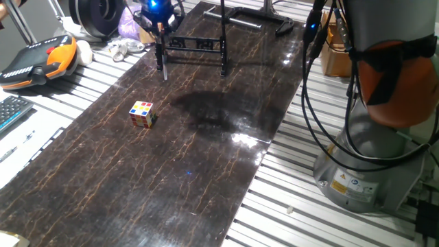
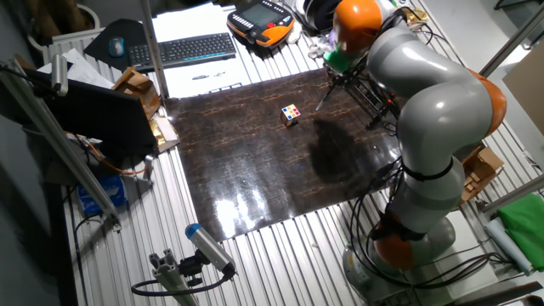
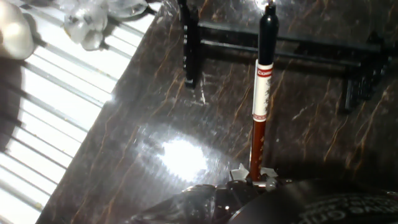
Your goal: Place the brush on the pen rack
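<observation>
Brush point(image 3: 260, 106) sits clamped in my tool point(image 3: 254, 177), shaft running straight out from the fingers in the hand view: red-brown lower part, white label band with red print, black upper section, small pale tip at the far end. Tool is closed narrow on the lower end of the brush. From one fixed view I see the tool point(image 1: 159, 24) hovering at the far end of the tabletop point(image 1: 192, 158), blue light glowing on it, right above the left side of the pen rack point(image 1: 195, 49). The brush itself is hard to pick out there, just a thin bit below the fingers. Pen rack is black, upright legs with a lattice crossbar between them, standing on the dark marbled tabletop. In the hand view the pen rack point(image 3: 280, 45) lies beyond the brush tip, its crossbar running across the frame and one leg to the left; I cannot tell if the brush touches it. Puzzle cube point(image 1: 143, 114) sits alone on the tabletop, well apart from the rack, nearer the camera. The other fixed view shows the grey and orange arm point(image 2: 425, 102) bent over the rack end, with the cube point(image 2: 291, 115) near mid-tabletop. Keyboard point(image 2: 183, 49) and orange pendant point(image 2: 263, 21) lie off the mat.
</observation>
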`<action>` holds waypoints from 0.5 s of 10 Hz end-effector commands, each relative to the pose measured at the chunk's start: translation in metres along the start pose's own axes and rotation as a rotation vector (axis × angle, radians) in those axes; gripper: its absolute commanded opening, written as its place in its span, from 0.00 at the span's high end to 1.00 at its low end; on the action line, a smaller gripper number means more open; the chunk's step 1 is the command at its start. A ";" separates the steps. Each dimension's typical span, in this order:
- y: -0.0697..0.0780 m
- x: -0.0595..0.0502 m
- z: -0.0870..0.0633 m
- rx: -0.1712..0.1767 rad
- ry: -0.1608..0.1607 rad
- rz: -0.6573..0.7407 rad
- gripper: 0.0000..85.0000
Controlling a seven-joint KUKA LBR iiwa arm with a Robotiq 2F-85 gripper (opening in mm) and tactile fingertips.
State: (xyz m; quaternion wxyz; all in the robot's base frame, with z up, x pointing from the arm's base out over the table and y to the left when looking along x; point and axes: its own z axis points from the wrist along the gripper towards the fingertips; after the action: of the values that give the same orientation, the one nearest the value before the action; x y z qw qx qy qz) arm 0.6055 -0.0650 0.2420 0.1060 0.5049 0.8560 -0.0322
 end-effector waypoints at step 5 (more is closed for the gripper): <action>-0.003 -0.005 0.000 0.009 0.009 -0.015 0.99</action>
State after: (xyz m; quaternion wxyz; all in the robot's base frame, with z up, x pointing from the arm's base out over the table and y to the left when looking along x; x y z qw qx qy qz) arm 0.6053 -0.0707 0.2428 0.0978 0.4986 0.8606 -0.0336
